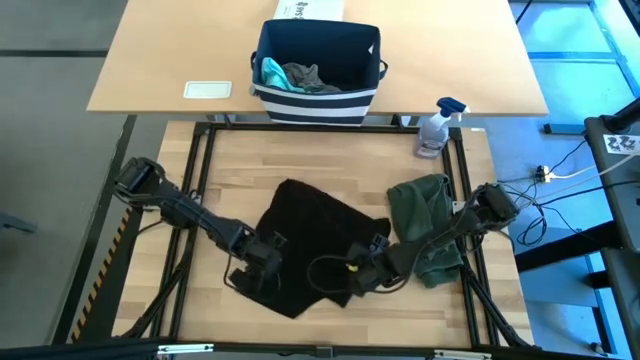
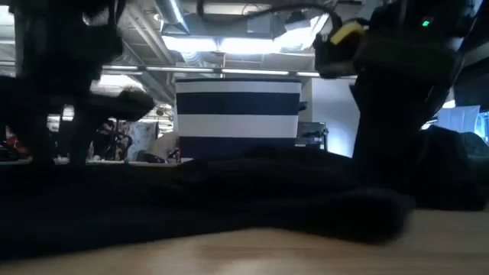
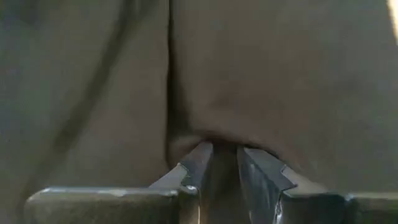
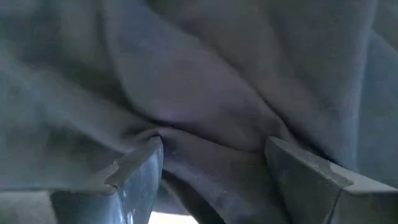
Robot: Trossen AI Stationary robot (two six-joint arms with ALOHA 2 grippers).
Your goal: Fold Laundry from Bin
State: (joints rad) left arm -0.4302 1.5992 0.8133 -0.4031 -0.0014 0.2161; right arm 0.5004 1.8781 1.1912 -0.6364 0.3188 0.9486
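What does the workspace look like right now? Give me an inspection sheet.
Surface: wooden table, partly covered by cloth.
Job's things: black T-shirt spread at the centre; green garment bunched to its right; striped bin behind holds teal and grey cloth.
Clutter: spray bottle; white card.
Grippers: left gripper narrowly pinches the black T-shirt; right gripper open, fingers pressed into its fabric.
Cables: black cords on the floor right.
Surroundings: ceiling lights.

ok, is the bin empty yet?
Not empty. The bin still holds a teal piece and a grey garment, seen from above.
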